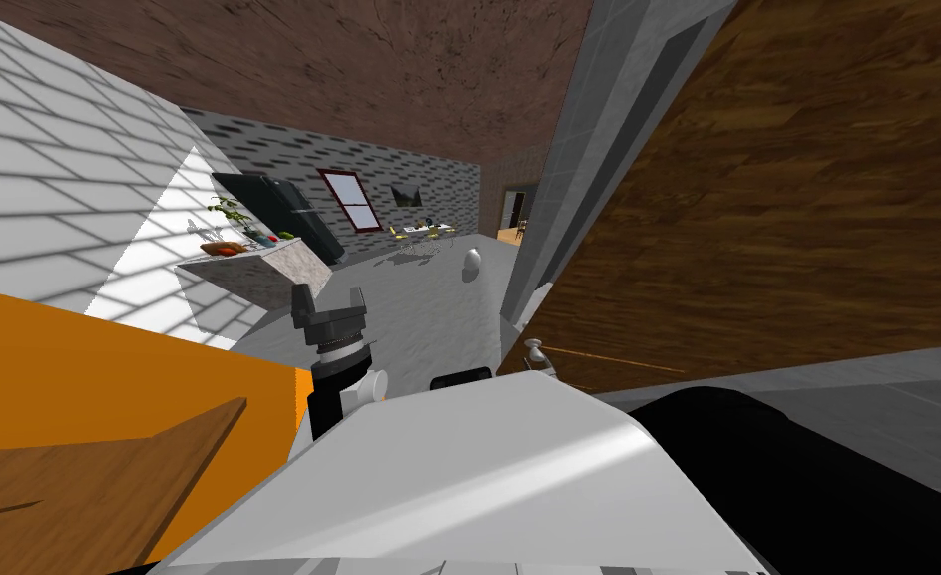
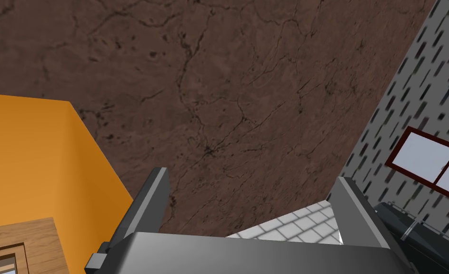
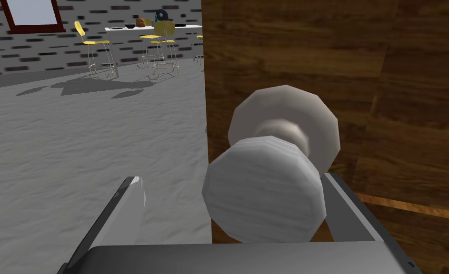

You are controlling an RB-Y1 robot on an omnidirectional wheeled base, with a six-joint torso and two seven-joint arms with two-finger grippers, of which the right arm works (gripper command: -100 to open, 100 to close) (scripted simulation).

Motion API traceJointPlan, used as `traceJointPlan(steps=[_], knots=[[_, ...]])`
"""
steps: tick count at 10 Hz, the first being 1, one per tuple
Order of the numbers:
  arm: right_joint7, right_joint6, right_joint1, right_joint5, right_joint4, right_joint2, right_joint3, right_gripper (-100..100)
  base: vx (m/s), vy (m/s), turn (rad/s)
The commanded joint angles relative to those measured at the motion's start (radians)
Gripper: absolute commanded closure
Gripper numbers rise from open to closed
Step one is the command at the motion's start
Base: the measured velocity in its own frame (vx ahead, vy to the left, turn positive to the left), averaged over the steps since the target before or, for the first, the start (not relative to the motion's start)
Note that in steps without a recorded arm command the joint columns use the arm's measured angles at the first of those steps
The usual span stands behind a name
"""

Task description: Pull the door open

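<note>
The right gripper (image 3: 231,180) is the arm at work. Its fingers (image 3: 125,214) stand spread, one on either side of the pale round knob (image 3: 265,189), and are not clenched on it. The knob lies between them but off centre: it is just beside or touching one finger, and a clear gap remains to the other, the one toward the door's free edge. A short stem runs back from the ball to a round plate (image 3: 285,119) on the brown wooden door (image 3: 342,57), so the knob's axis points out of the door face, nearly straight at the hand. I judge the next move to be closing across the ball, then drawing back along that axis. With the ball this far off centre, the rounded surface could slip out as the fingers shut.

The left gripper (image 1: 329,296) is raised well apart from the knob, its fingers released and holding nothing, so the right arm is far nearer.

Past the door's edge lies grey floor (image 3: 75,142), with yellow stools (image 3: 92,43) at a far desk (image 3: 152,27). That desk carries a few small things, one perhaps a bowl, its contents too small to tell. A nearer desk (image 1: 258,268) bears a plant (image 1: 227,212) and a dish (image 1: 221,249) of something orange-red
</note>
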Motion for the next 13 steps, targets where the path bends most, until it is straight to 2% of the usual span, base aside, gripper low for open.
traceJointPlan(steps=[1, 3, 4, 9, 10, 11, 12, 13], knots=[[0.002, 0.005, -0.009, 0.018, -0.020, 0.021, 0.029, 100, -0.003, 0.005, 0.000], [0.002, 0.005, -0.009, 0.018, -0.020, 0.021, 0.029, 100, 0.003, 0.001, -0.009], [-0.005, -0.030, 0.018, -0.017, 0.025, 0.019, -0.011, 100, -0.065, -0.012, 0.127], [-0.020, -0.114, 0.071, -0.064, 0.093, 0.071, -0.041, 100, -0.094, 0.016, 0.156], [-0.026, -0.152, 0.095, -0.084, 0.123, 0.095, -0.054, 100, -0.124, 0.004, 0.310], [-0.029, -0.170, 0.107, -0.094, 0.137, 0.106, -0.060, 100, -0.138, 0.010, 0.212], [-0.032, -0.187, 0.118, -0.104, 0.151, 0.117, -0.066, 100, -0.117, 0.024, 0.142], [-0.032, -0.187, 0.118, -0.104, 0.151, 0.117, -0.066, 100, -0.068, 0.016, 0.018]])
